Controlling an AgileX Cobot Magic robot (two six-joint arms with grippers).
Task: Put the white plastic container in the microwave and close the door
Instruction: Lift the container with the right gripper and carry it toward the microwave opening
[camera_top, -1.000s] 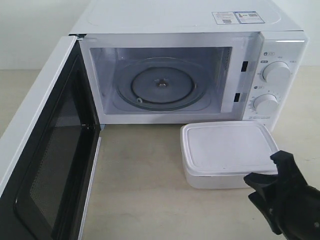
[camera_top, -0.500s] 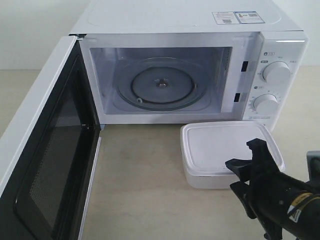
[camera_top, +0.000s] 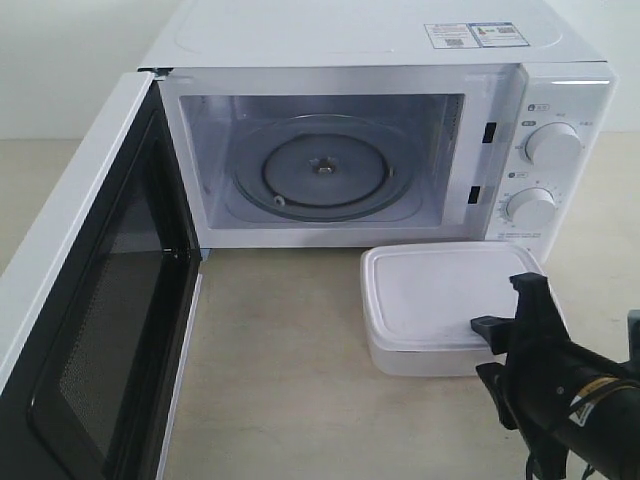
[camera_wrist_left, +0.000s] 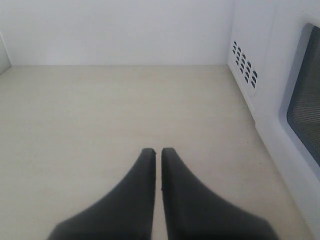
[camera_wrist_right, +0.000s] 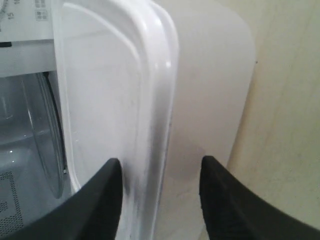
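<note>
The white plastic container (camera_top: 440, 300) lies lidded on the table, right in front of the microwave (camera_top: 360, 130) and below its knobs. The door (camera_top: 95, 300) stands swung wide to the left, showing the glass turntable (camera_top: 320, 170). My right gripper (camera_top: 502, 303) is open at the container's near right corner. In the right wrist view the gripper (camera_wrist_right: 160, 166) has one finger over the lid and one beside the wall of the container (camera_wrist_right: 200, 100), not closed on it. My left gripper (camera_wrist_left: 156, 152) is shut on nothing and hangs over bare table; the exterior view does not show it.
The left wrist view shows the microwave's vented side wall (camera_wrist_left: 245, 65) and the door's dark window (camera_wrist_left: 306, 110) close beside my left gripper. Two knobs (camera_top: 552, 145) sit just behind the container. Beige table (camera_top: 280, 360) lies between door and container.
My right gripper has come in from the lower right to the container's near right corner and turned, so its fingers now straddle the lid edge. The container has not moved.
</note>
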